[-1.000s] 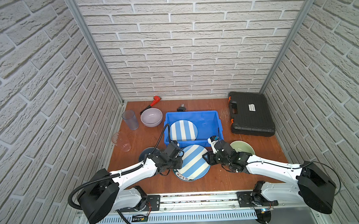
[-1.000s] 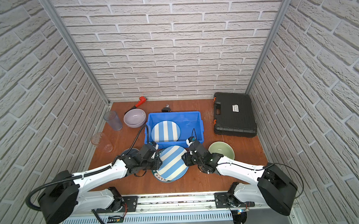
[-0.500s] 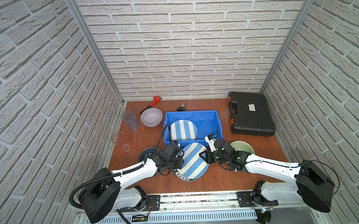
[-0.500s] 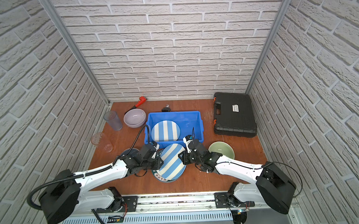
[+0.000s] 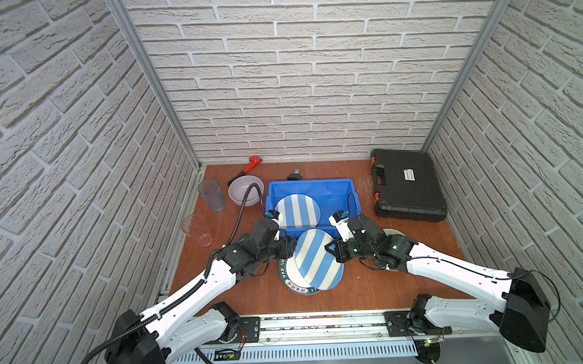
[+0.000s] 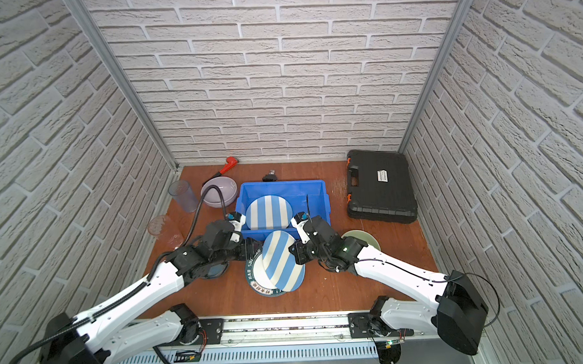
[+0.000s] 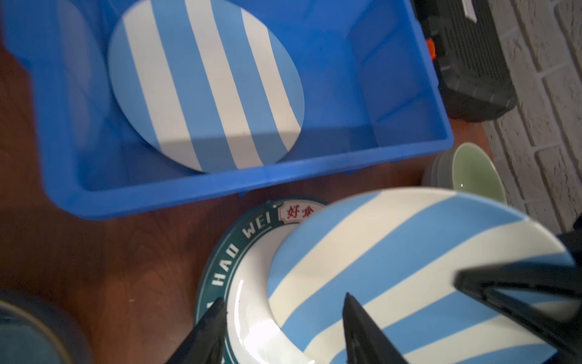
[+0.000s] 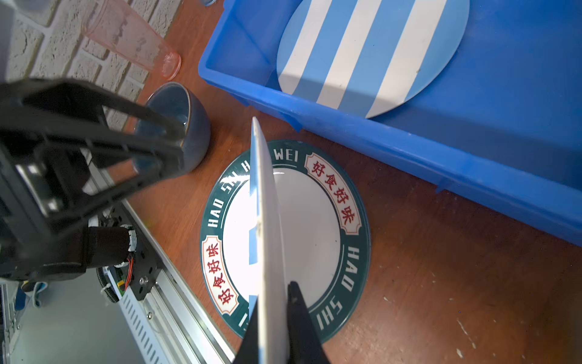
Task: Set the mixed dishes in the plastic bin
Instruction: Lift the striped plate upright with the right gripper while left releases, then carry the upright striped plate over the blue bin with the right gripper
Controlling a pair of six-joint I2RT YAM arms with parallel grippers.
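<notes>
Right fingers (image 8: 300, 318) clamped on tilted striped plate (image 8: 267, 220); left fingers (image 7: 204, 334) spread, just beside.

The teal-rimmed lettered plate (image 8: 315, 220) is glossy, the striped plate (image 7: 409, 268) smooth. The bin (image 7: 220, 186) is smooth plastic, the tabletop (image 8: 441, 252) grained wood, the tool case (image 5: 405, 191) matt ribbed plastic.

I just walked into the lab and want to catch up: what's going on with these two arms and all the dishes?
The right hand is clamped on the rim of a blue-and-white striped plate, holding it tilted above the lettered plate on the table. The left hand is open at the held plate's opposite edge. A second striped plate already lies in the blue bin. The lilac bowl, dark blue bowl, pale green bowl, grey tumbler and pink tumbler sit outside it.
</notes>
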